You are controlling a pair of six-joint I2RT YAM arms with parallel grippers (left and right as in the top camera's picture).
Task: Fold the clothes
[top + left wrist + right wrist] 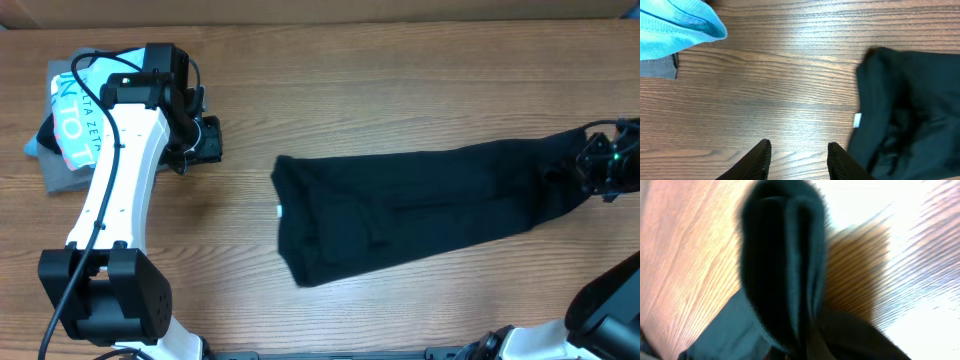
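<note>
A black garment is laid lengthwise across the middle of the desk. Its right end is bunched and grasped by the right jaws near the right edge of the desk. The left jaws are released, with bare wood seen between them, beside a pile of folded clothes in the far left corner, apart from the garment.
</note>
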